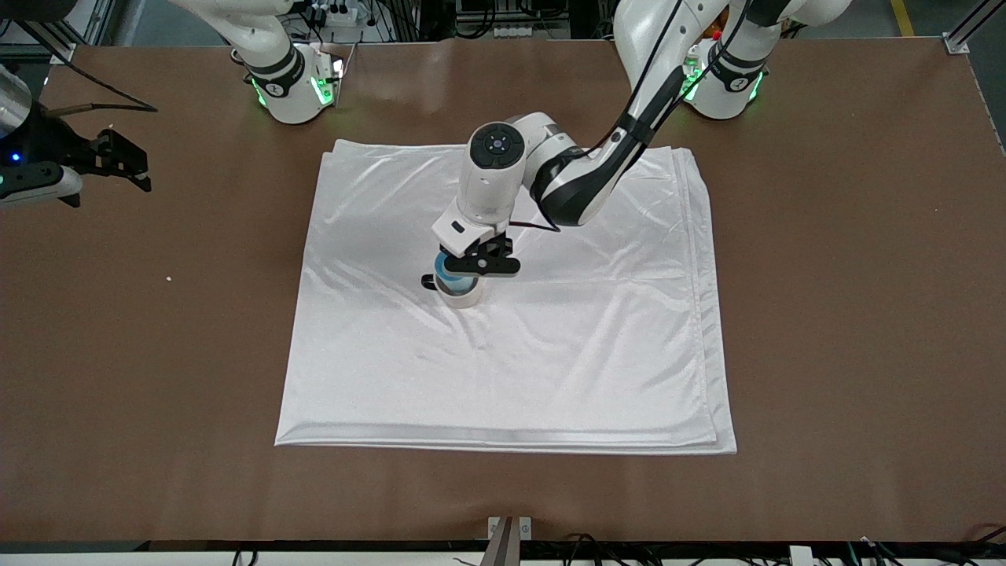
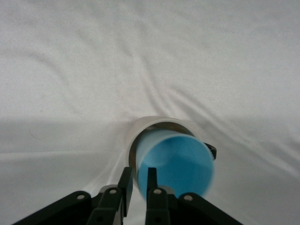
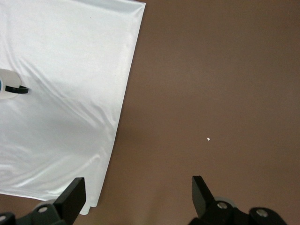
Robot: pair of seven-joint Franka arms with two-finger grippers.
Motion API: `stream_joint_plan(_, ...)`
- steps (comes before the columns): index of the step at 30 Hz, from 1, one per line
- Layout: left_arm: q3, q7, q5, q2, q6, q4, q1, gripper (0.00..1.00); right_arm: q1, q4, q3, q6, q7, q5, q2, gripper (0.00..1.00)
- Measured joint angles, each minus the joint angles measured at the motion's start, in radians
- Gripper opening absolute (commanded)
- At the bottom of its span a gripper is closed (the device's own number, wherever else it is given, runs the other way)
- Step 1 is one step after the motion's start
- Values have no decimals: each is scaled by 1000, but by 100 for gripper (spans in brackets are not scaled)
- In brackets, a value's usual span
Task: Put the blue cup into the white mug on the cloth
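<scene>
The white cloth (image 1: 550, 354) lies spread in the middle of the table. On it stands the white mug (image 1: 464, 298) with its black handle (image 1: 427, 281). The blue cup (image 1: 450, 268) sits in the mug's mouth, its upper part sticking out. My left gripper (image 1: 470, 264) is right over them. In the left wrist view the blue cup (image 2: 178, 161) fills the mug (image 2: 150, 123); the left gripper (image 2: 138, 180) straddles the cup's rim, one finger (image 2: 125, 183) outside with a small gap showing. My right gripper (image 3: 138, 187) waits open over bare table.
The right gripper (image 1: 118, 165) hangs off the cloth at the right arm's end of the brown table (image 1: 849, 314). A small white crumb (image 1: 168, 277) lies on the table there. The right wrist view catches the cloth's edge (image 3: 117, 126) and the mug (image 3: 5, 86).
</scene>
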Motion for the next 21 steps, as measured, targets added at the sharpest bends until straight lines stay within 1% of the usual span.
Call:
stream_joint_plan(1, 1, 0, 0, 1, 2, 0, 0, 96, 17, 0, -14, 0, 23, 0, 0, 100)
stream_joint_plan(2, 1, 0, 0, 2, 5, 0, 0, 100, 34, 0, -29, 0, 48, 0, 0, 100)
stream_joint_plan(4, 2, 0, 0, 5, 11, 1, 0, 100, 61, 0, -52, 0, 95, 0, 0, 100)
stream_joint_plan(7, 2, 0, 0, 8, 16, 3, 0, 100, 77, 0, -66, 0, 148, 0, 0, 100)
stream_joint_plan(12, 5, 0, 0, 9, 20, 10, 0, 100, 79, 2, -73, 1, 198, 0, 1, 100)
stream_joint_plan(16, 21, 0, 0, 7, 22, 26, 0, 100, 79, 4, -78, 1, 213, 0, 4, 100)
stream_joint_plan(21, 45, 0, 0, -22, 22, 45, 5, 100, 77, 8, -84, 4, 235, 0, 12, 100)
